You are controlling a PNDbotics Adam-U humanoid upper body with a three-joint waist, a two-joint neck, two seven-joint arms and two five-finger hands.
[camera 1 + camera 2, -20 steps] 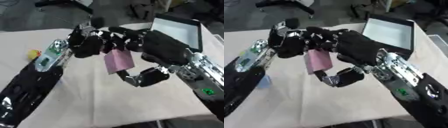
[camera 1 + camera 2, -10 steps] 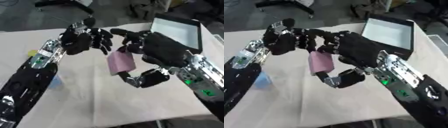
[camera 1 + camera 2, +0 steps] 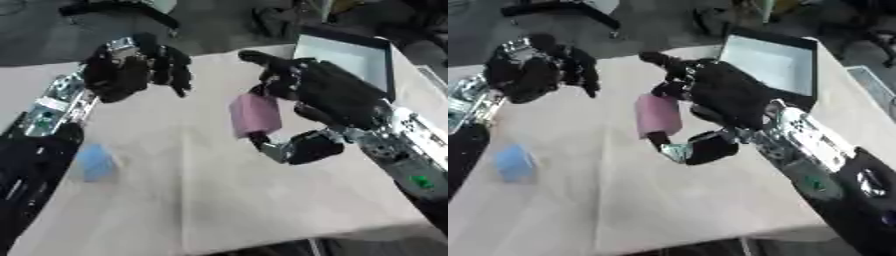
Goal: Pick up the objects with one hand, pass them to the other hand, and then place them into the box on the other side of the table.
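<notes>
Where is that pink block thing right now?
The pink rectangular block hangs mid-view above the table, pinched in the robot's right hand, left of the open white box.

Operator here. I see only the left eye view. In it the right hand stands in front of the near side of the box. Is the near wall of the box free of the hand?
Observer: In the right eye view the dark near wall of the box shows bare, to the right of the right hand.
Operator: My view cuts off the right arm soon after the wrist. How far does it show for you?
Observer: Further. The right arm shows as far as a round silver joint near the lower right corner.
</notes>
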